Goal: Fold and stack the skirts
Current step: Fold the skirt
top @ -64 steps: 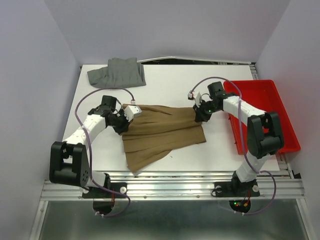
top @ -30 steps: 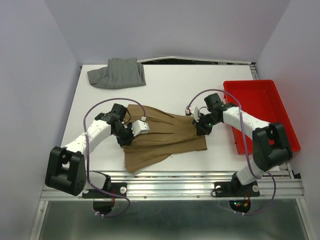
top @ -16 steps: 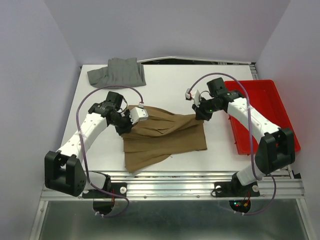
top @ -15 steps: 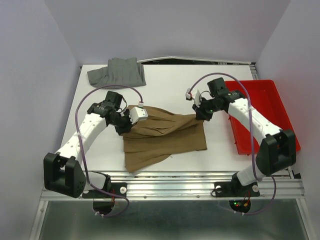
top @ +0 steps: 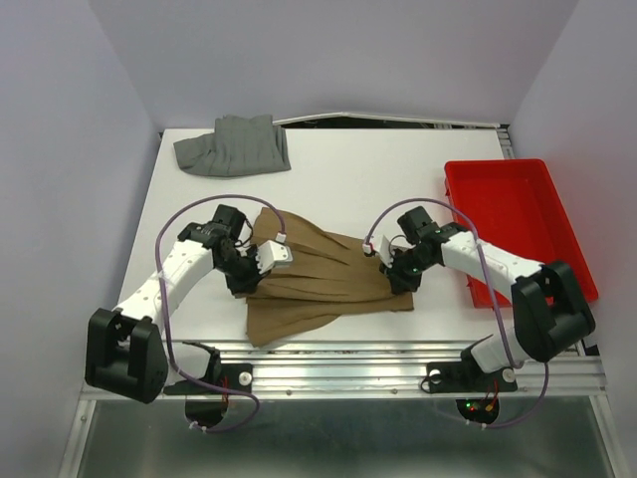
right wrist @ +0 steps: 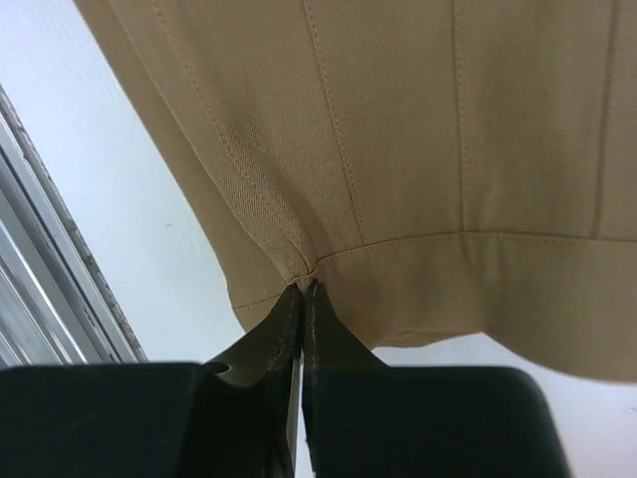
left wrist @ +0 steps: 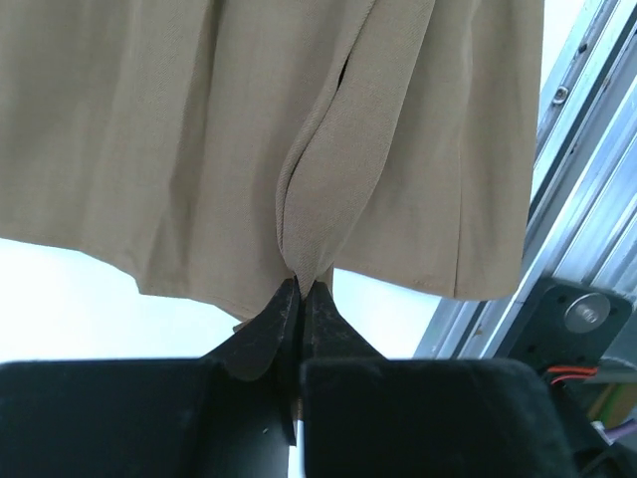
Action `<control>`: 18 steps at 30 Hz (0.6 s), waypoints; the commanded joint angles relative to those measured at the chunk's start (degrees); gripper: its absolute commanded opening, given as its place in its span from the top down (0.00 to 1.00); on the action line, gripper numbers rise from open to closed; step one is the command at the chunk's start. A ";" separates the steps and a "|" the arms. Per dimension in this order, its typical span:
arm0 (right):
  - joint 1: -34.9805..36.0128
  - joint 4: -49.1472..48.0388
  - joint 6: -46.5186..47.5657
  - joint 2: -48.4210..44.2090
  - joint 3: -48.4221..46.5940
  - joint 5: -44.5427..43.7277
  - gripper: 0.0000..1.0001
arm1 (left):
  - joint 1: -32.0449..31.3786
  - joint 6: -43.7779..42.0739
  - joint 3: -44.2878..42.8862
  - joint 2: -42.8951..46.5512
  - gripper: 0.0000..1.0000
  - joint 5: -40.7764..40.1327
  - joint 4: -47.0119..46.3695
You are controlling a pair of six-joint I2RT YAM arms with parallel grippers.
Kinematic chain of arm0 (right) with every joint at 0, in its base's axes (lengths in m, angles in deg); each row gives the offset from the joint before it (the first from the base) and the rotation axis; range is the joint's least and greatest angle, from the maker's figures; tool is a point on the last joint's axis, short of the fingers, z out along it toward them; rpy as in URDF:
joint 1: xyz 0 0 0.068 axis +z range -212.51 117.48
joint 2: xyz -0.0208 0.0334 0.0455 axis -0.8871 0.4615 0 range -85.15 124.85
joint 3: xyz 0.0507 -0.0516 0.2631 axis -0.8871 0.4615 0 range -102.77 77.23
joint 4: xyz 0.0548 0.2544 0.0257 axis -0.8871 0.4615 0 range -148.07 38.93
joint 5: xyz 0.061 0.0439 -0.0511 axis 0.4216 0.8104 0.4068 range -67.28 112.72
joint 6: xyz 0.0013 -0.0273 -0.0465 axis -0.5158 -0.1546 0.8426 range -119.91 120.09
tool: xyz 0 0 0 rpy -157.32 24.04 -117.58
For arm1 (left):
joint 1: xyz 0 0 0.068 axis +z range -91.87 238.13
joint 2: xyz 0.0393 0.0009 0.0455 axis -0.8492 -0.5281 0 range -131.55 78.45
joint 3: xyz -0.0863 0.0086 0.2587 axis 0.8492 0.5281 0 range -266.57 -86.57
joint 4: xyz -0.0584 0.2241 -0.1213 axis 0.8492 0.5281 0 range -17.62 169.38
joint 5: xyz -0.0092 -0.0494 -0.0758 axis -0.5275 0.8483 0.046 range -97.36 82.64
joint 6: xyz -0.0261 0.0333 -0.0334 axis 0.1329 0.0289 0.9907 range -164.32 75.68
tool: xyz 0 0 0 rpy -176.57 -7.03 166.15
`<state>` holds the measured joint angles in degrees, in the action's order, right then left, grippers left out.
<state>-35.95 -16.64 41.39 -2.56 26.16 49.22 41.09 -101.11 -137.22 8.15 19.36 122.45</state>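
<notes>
A white bench (top: 338, 169) stands boxed in by a plain, pale lilac-grey left wall (top: 60, 199), back wall (top: 328, 50) and right wall (top: 597, 119). An aluminium rail (top: 338, 376) runs along its near edge. The light is soft and even, the shadows faint.

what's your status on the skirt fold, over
Left gripper and right gripper both shut on tan skirt, one at each side. Grey skirt folded at far left corner, not yet stacked. Nothing in the way.

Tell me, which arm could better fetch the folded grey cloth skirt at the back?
Left, probably. The mid-grey cloth skirt lies far left, nearer the left gripper than the right gripper. Both must first release the tan-brown pleated cloth skirt they pinch.
</notes>
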 commanded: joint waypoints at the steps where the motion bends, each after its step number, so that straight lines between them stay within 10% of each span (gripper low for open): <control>1: -0.02 -6.35 -0.34 1.35 2.19 -2.68 0.99 | -0.45 -0.77 2.22 -1.59 0.87 -0.44 -2.33; 4: -0.02 -7.50 -0.34 1.26 2.73 -3.65 0.99 | -0.45 -1.12 2.93 -1.33 1.00 -0.18 -3.48; 18: -0.02 8.39 2.38 -7.43 -9.48 -1.54 0.99 | -0.45 -2.35 -2.25 3.68 1.00 1.66 4.16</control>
<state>-35.90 -14.70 41.81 -4.64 21.40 46.53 40.72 -101.66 -136.30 8.74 19.25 121.07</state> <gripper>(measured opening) 0.029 0.124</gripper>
